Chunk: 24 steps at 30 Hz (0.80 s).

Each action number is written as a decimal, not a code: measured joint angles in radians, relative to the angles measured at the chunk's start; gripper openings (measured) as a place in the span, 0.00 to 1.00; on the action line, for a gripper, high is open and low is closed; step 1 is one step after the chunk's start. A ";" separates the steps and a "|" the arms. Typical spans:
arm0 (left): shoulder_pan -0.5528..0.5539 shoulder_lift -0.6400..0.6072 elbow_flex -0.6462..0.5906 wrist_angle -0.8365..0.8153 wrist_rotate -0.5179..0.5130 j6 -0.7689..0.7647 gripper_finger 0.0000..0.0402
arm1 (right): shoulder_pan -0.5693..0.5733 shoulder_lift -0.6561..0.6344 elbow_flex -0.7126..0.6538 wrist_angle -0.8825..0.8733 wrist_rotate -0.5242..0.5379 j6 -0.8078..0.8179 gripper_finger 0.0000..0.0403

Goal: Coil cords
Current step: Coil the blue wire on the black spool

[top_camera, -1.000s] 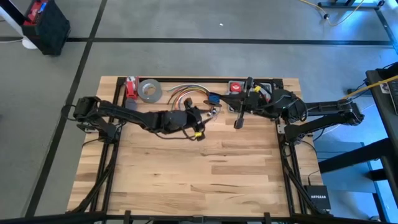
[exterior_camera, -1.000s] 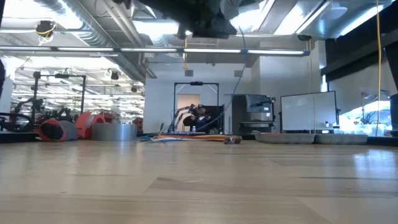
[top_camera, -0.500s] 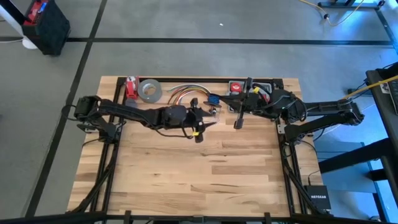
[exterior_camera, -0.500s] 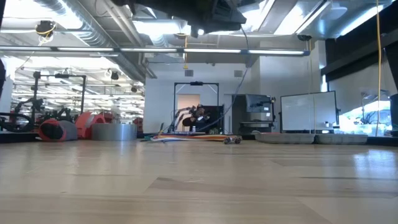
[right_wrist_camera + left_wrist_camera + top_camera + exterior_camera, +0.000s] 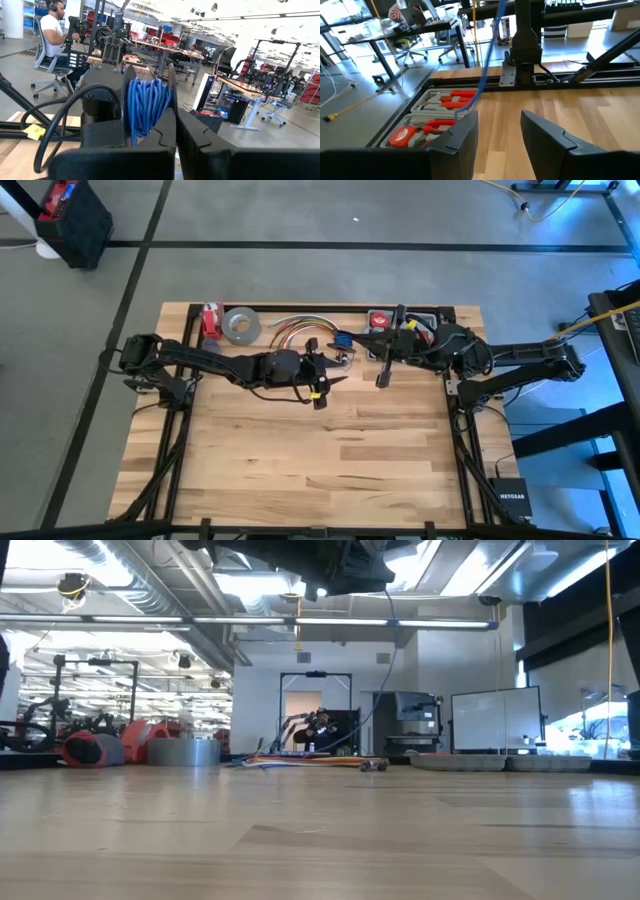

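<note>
While closing on the cord point(image 5: 486, 75), keep left hand point(image 5: 498, 137) level and centred on the blue strand before shutting; avoid snagging the tool case point(image 5: 427, 117) beneath. Noted: left hand partly open, nothing between its fingers, over far centre of counter point(image 5: 330, 470). Noted: right hand point(image 5: 176, 132) fully closed, just right of it; grip on anything not confirmed. Cord seen strung down toward the tool case at far right of counter. Compared with a second ago: left hand advanced slightly rightward; right hand unmoved.
</note>
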 joint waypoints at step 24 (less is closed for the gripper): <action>0.001 0.035 0.000 0.092 -0.044 0.028 0.35 | 0.000 0.000 0.000 0.001 0.000 0.000 0.01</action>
